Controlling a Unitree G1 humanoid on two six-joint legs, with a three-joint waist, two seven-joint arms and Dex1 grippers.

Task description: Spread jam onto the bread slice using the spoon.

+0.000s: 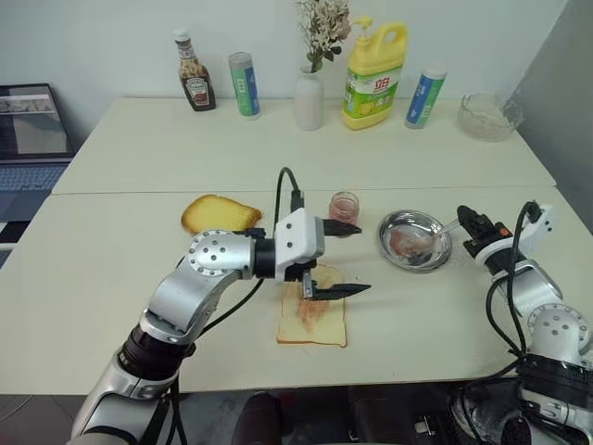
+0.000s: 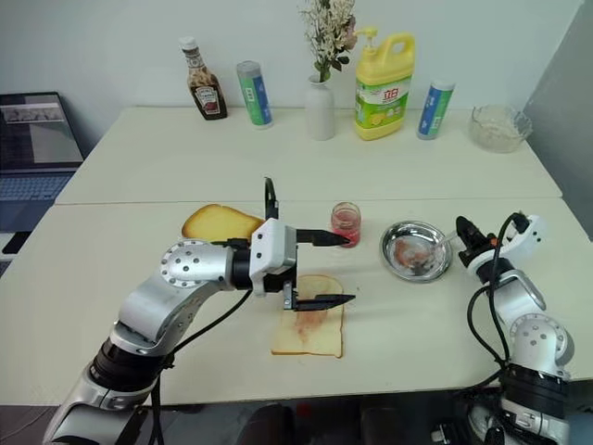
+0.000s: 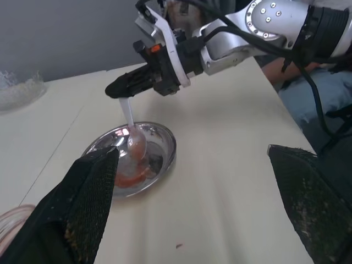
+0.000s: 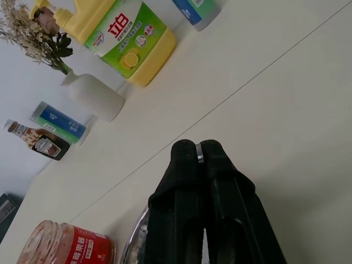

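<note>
Pale bread slice (image 1: 312, 318) lies flat nr the table's (image 1: 139, 185) front edge, abt mid-width, w/ a reddish jam smear (image 1: 308, 311) across its top. Jam jar (image 1: 344, 207) stands upright just behind it, twd the table's middle. Clear plastic spoon (image 3: 132, 131): handle pinched in the right gripper (image 1: 464, 220), whose fingers are clamped tight on it; bowl end dips into the round steel dish (image 1: 415, 240), which sits to the right of the jar & shows pink smears inside. Left gripper (image 1: 346, 260) hangs over the slice's back edge w/ fingers spread wide, nothing between them, one finger (image 1: 338, 291) above the bread, the other nr the jar. Toasted golden slice (image 1: 219, 214) lies left of the jar. Along the back edge: ketchup bottle (image 1: 194, 71), two tubes, white vase (image 1: 309, 100) w/ flowers, yellow detergent bottle (image 1: 374, 75), glass bowl (image 1: 488, 115) at the back right corner.
</note>
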